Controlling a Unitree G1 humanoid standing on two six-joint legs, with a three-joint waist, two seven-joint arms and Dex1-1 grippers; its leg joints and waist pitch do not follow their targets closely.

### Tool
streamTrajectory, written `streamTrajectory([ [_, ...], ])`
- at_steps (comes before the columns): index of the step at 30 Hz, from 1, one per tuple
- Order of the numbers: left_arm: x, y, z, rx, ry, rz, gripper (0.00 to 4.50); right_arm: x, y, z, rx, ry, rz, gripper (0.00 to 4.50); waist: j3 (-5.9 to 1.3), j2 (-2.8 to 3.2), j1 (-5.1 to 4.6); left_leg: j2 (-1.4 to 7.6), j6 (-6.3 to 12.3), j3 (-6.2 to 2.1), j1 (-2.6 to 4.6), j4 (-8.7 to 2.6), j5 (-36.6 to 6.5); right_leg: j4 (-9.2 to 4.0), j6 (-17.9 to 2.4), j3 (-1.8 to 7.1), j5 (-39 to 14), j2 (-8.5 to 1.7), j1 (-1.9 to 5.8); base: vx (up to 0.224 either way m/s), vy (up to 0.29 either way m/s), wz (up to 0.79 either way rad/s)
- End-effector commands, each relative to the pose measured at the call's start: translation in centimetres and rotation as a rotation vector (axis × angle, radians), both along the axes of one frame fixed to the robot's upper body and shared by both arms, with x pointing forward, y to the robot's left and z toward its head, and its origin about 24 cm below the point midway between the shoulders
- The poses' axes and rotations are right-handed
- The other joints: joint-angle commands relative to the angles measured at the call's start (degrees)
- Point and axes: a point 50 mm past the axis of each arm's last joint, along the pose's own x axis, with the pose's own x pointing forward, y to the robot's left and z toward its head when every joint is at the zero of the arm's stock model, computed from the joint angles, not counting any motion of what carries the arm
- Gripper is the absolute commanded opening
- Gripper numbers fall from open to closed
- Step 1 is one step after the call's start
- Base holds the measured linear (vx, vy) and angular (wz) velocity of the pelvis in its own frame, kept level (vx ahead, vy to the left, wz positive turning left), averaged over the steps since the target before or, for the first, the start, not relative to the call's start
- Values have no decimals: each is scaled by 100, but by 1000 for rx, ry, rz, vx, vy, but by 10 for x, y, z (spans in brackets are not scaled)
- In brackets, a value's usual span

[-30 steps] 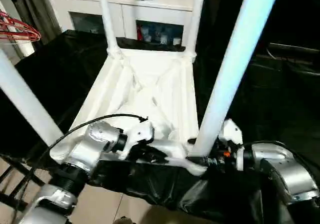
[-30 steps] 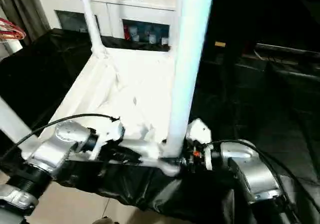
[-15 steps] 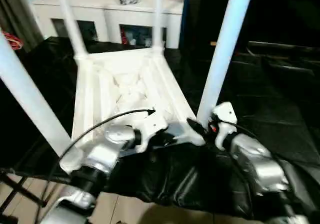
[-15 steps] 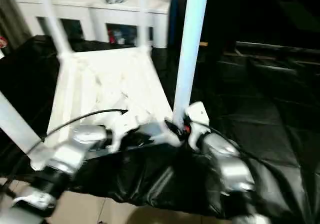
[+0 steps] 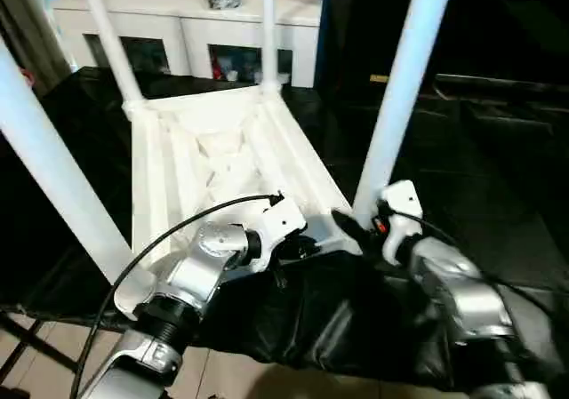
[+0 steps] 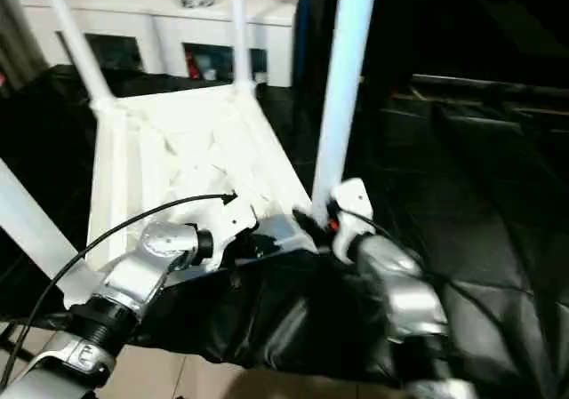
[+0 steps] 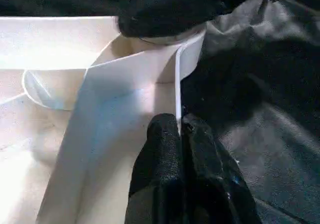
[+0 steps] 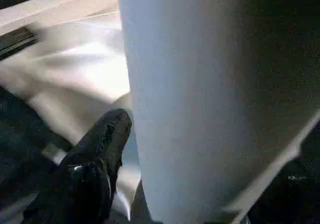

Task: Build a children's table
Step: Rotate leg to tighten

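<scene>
Children's table point(image 5: 222, 163) lies upside down on a black-draped tabletop point(image 5: 498, 177), ribbed underside facing up, all four white legs standing in the corner sockets. Two far legs point(image 5: 107, 39) and point(image 5: 268, 26) rise near the white cabinet point(image 5: 187, 17) behind; near-left leg point(image 5: 49, 168) and near-right leg point(image 5: 400, 97) stand tall at the robot's side of the top. Left gripper point(image 7: 181, 134) sits at the near edge of the top, just beside the near-right corner socket; its two black fingers point(image 7: 160, 154) are pressed together, with the thin white edge rib of the top running down to where they meet; whether the rib is actually pinched between them cannot be told. Right gripper point(image 5: 360, 230) is at the base of the near-right leg, one black finger point(image 8: 102, 139) lying close alongside the tube near the socket; the fingers are open, but whether they grip the leg cannot be told. Silver forearms reach in from the near side over crumpled black cloth. Small clutter sits on the cabinet top.
</scene>
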Motion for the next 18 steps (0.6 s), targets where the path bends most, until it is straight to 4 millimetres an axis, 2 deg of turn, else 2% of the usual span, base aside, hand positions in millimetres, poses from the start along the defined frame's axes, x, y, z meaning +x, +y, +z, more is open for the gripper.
streamTrajectory([
  [1,-5,-21,23,-131,-51,-168,0,-22,30,-13,41,98,289,314,-233,-73,53,129,283,5,15,-408,-1969,-394,-907,136,-1928,-216,190,0,0,0],
  [2,-5,-19,23,-129,-47,-175,0,-23,28,-11,38,96,312,314,-228,-69,76,133,310,35,41,-386,-1929,-394,-976,154,-1865,-211,142,0,0,0],
  [3,-5,-14,24,-123,-36,-194,0,-27,22,-9,34,100,362,314,-227,-69,83,134,308,40,42,-378,-1924,-387,-1007,157,-1854,-211,137,0,0,0],
  [4,-5,-9,24,-115,-27,-213,0,-30,17,-7,29,106,408,314,-233,-81,100,129,316,39,33,-368,-1897,-374,-1020,156,-1848,-211,154,0,0,0],
  [5,-6,0,24,-96,-10,-253,0,-35,10,-4,21,124,485,314,-252,-72,150,143,362,44,11,-358,-1663,-326,-1077,155,-1617,-218,195,0,0,0],
  [7,-6,3,24,-87,-3,-270,0,-37,7,-3,17,133,513,314,-265,-40,210,167,403,60,9,-332,-1400,-264,-1188,134,-1201,-197,204,0,0,0],
  [10,-6,12,24,-68,14,-298,0,-42,1,0,8,159,588,314,-275,-48,271,179,419,56,-15,-321,-1195,-193,-1310,106,-860,-195,242,0,0,0],
  [12,-5,17,24,-60,19,-307,0,-43,-3,1,-8,170,623,314,-270,-32,295,191,379,57,8,-324,-1300,-196,-1330,110,-918,-189,217,0,0,0],
  [14,-3,26,25,-46,28,-318,0,-45,-6,2,-35,187,676,314,-274,-50,305,194,323,65,29,-323,-1434,-203,-1356,117,-1006,-195,207,0,0,0],
  [15,-3,26,25,-46,28,-318,0,-45,-6,2,-35,187,676,291,-269,-45,309,191,316,70,34,-323,-1460,-204,-1358,119,-1026,-189,198,0,0,0],
  [16,-2,29,26,-43,30,-320,0,-45,-7,2,-42,192,687,291,-259,-42,312,195,295,74,36,-328,-1528,-212,-1359,126,-1090,-200,191,0,0,0],
  [18,0,34,27,-37,38,-326,0,-46,-7,3,-41,200,712,284,-263,-62,318,192,272,70,27,-328,-1511,-211,-1336,126,-1101,-209,206,0,0,0],
])
